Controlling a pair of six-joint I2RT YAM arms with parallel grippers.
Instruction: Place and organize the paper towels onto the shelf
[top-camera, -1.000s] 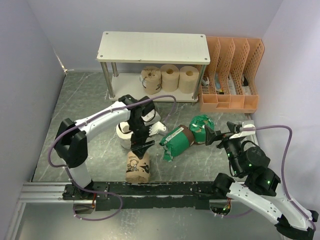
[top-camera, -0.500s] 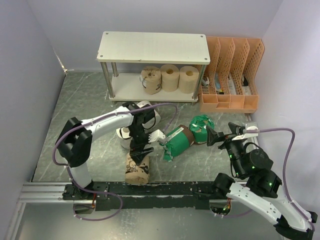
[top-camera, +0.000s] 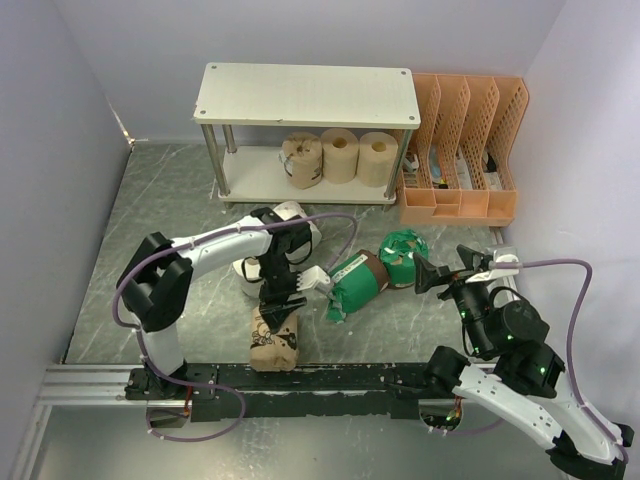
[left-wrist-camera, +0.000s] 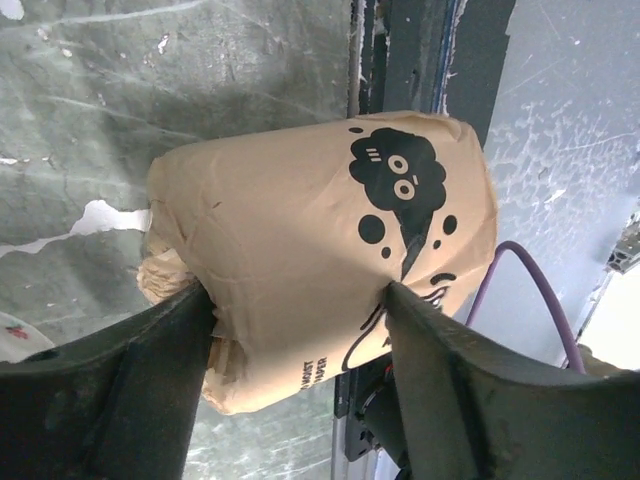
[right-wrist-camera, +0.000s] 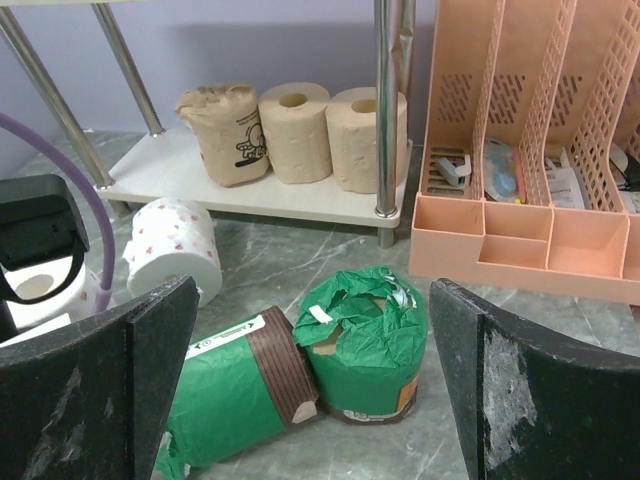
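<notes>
Your left hand (left-wrist-camera: 298, 298) is pinching the printed tan roll (left-wrist-camera: 310, 190) down on the worktop (top-camera: 170, 205) near the arm bases, so you're sitting at three rolls (top-camera: 340, 155) on the shelf (top-camera: 300, 95), lower board, with five still waiting.

Left arm (top-camera: 205, 243) is hunched at the lower left of the overhead view, forearm reaching across to the middle, wrist tipped down. Left gripper (top-camera: 281, 303) has a finger on each side of the printed tan roll (left-wrist-camera: 300, 220). They look pressed in, tho I can't swear it's a firm squeeze. Right arm (top-camera: 500, 330) is folded at the lower right, right gripper (top-camera: 432, 275) aimed left, jaws spread wide and holding nothing.
</notes>
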